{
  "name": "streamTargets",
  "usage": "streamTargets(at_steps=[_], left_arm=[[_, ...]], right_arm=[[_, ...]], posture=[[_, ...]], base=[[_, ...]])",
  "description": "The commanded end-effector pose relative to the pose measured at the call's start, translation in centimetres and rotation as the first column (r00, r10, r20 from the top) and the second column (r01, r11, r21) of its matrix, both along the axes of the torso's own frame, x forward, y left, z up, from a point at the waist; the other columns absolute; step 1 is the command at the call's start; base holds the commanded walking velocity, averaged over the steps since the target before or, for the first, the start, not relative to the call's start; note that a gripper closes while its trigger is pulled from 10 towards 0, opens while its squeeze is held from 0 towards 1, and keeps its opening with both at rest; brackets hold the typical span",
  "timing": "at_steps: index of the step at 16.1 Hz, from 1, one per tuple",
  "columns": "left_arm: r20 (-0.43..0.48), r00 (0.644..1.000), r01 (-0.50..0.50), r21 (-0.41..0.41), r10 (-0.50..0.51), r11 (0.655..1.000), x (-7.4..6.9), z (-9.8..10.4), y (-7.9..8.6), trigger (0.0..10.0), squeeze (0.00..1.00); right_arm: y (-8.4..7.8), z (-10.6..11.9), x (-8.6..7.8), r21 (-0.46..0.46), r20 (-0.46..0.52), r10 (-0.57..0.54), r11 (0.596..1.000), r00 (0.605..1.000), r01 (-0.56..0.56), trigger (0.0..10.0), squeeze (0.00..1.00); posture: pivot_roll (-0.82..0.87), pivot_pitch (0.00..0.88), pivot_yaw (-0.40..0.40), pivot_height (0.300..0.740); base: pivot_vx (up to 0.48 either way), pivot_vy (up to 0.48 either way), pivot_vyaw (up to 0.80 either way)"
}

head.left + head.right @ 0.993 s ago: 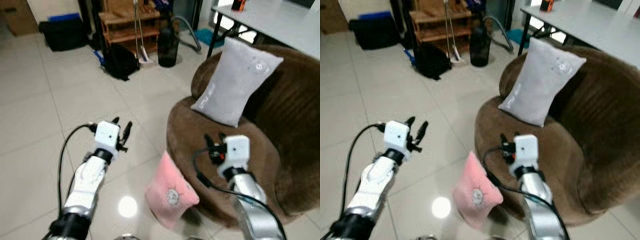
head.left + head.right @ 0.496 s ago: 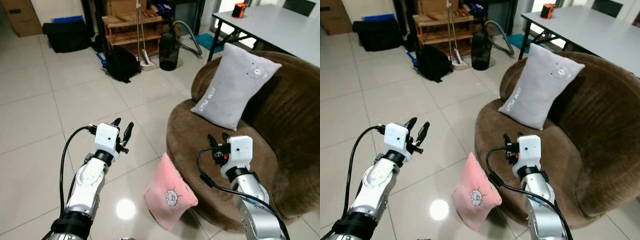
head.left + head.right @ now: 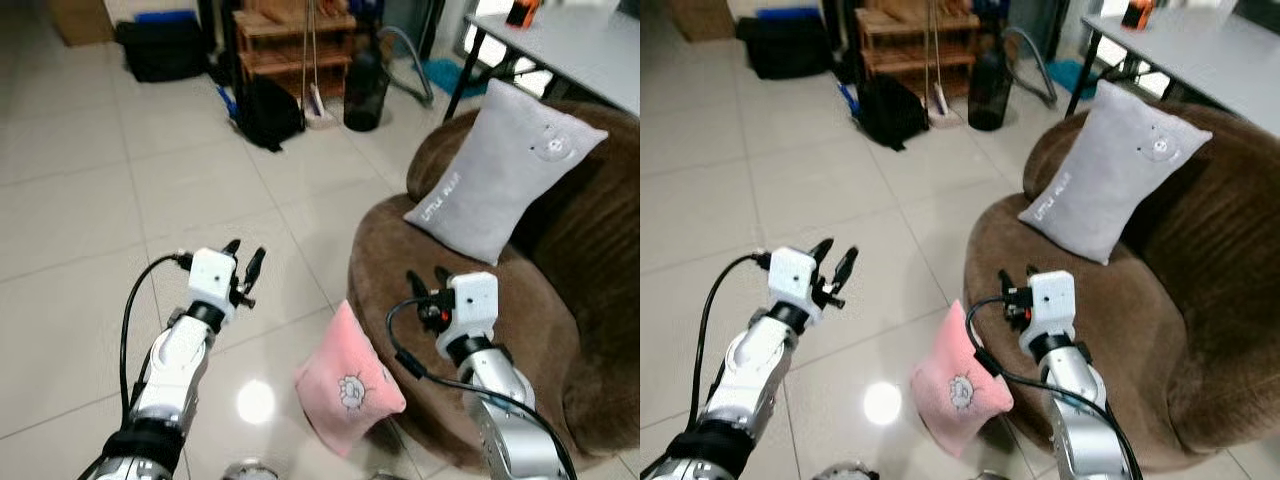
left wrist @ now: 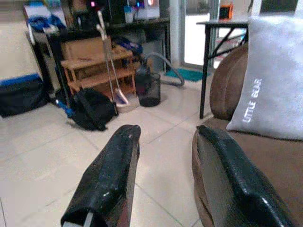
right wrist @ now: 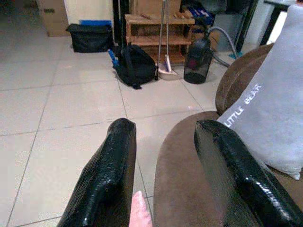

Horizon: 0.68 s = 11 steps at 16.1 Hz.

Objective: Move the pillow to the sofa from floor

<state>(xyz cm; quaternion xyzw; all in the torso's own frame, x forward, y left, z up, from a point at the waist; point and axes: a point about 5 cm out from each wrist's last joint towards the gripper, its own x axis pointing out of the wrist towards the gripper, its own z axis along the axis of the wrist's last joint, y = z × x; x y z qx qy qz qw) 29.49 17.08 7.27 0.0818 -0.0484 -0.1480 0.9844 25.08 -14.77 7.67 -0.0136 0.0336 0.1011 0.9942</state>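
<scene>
At the upper left of my head view a black bag sits on the tiled floor against the wall, and just right of it a wooden shelf with a black backpack slumped in front of it.

In the lower left, my left gripper is raised over bare tile, fingers apart and holding nothing. Its wrist view looks between the two black fingers toward the shelf and backpack.

Near the bottom centre, the pink pillow stands on the floor, tilted, leaning against the front of the brown sofa. It lies between my two arms, closer to the right one.

Right of the pillow, my right gripper hovers above the sofa's seat edge, fingers parted and empty. In its wrist view a sliver of the pink pillow shows low between the fingers.

In the upper right, a grey pillow with small lettering leans upright against the sofa's backrest. Behind the sofa, at the top right corner, a grey table carries a small orange object.
</scene>
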Motion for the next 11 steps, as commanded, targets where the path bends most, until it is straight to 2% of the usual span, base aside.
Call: streamTargets(at_steps=[1, 8, 11], left_arm=[[0.006, 1.000, 0.004, 0.002, -0.004, 1.000, -0.02, -0.01, -0.07, 10.0, 0.00], [0.054, 0.999, -0.002, -0.019, 0.003, 1.000, -0.63, 0.70, -0.84, 10.0, 0.00], [0.051, 0.998, -0.030, 0.008, 0.029, 1.000, -0.68, 0.74, -0.68, 10.0, 0.00]], right_arm=[[-0.30, 0.18, -0.23, 0.007, 0.002, -0.002, 1.000, 1.000, 0.002, 10.0, 0.00], [-0.22, 0.21, -0.08, -0.004, -0.002, 0.022, 1.000, 1.000, -0.022, 10.0, 0.00], [-0.01, 0.25, -0.06, -0.032, 0.005, 0.035, 0.999, 0.999, -0.035, 10.0, 0.00]], posture=[[0.07, 0.042, -0.036, 0.675], [0.07, 0.039, -0.053, 0.610], [0.07, 0.039, -0.053, 0.595]], base=[[0.000, 0.000, 0.00], [0.000, 0.000, 0.00], [0.000, 0.000, 0.00]])
